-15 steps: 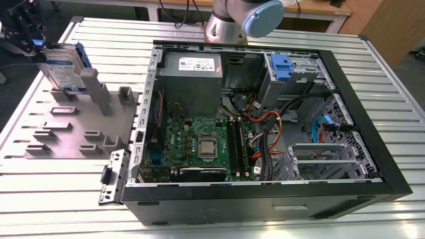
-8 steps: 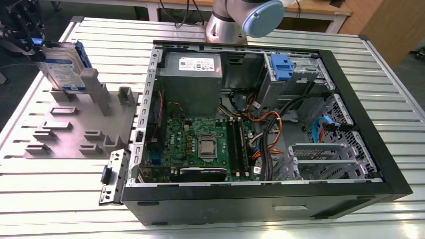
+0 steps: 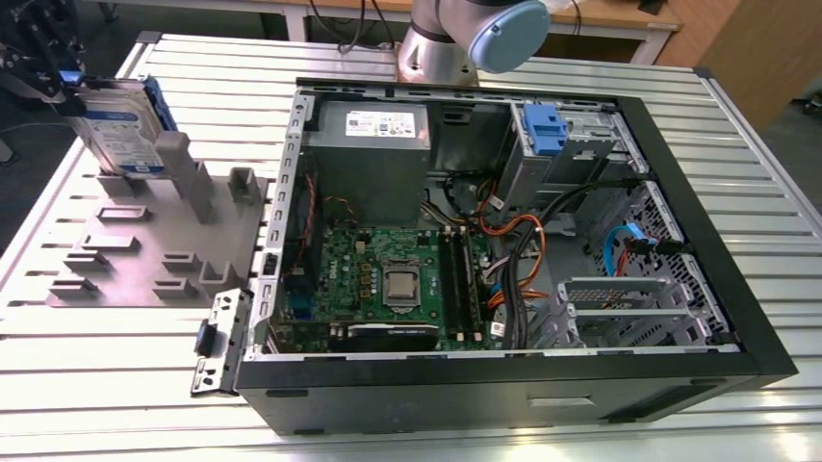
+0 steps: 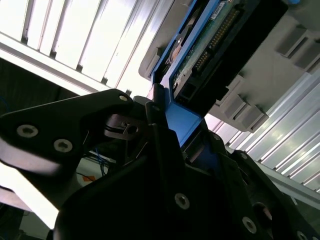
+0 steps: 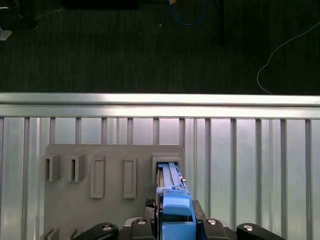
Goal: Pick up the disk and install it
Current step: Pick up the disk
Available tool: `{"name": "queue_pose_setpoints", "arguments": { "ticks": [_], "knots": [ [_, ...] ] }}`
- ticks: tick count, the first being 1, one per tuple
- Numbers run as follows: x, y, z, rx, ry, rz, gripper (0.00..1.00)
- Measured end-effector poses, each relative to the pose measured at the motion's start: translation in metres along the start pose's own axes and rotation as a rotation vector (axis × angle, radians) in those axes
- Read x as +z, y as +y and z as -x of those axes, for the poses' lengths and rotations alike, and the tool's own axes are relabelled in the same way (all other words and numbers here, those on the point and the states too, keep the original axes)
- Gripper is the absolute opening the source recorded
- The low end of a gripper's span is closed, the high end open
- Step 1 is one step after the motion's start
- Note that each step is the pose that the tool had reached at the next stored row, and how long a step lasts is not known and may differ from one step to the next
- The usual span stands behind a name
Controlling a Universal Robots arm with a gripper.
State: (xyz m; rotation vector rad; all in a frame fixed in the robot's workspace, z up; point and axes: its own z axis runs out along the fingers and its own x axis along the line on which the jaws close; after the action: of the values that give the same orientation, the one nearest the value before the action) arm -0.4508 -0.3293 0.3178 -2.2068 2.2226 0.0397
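The disk (image 3: 118, 130), silver with a white-and-blue label and a blue frame, stands upright at the far end of the grey slotted tray (image 3: 141, 250), on the exterior view's left. My gripper (image 3: 61, 82) is at its upper end, shut on the blue frame. In the first wrist view the disk (image 5: 172, 197) runs from between my fingers down to a slot in the tray (image 5: 65, 200). In the second wrist view the blue edge of the disk (image 4: 182, 122) sits clamped in my gripper (image 4: 170, 132), with the circuit-board side showing.
An open black computer case (image 3: 719, 289) lies on the slatted metal table (image 3: 103, 375), with the motherboard, cables and a grey power supply (image 3: 372, 130) exposed. A blue-fronted drive bay (image 3: 546, 130) sits at its far side. The arm's base (image 3: 444, 43) stands behind the case.
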Motion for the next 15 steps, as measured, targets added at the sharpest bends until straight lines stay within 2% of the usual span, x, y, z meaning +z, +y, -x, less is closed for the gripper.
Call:
{"name": "queue_pose_setpoints", "arguments": {
  "ticks": [9,15],
  "knots": [
    [-0.0073,0.0001,0.0002,0.0,0.0,-0.0001,0.36],
    [-0.0078,0.0001,0.0002,0.0,0.0,-0.0001,0.36]
  ]
}}
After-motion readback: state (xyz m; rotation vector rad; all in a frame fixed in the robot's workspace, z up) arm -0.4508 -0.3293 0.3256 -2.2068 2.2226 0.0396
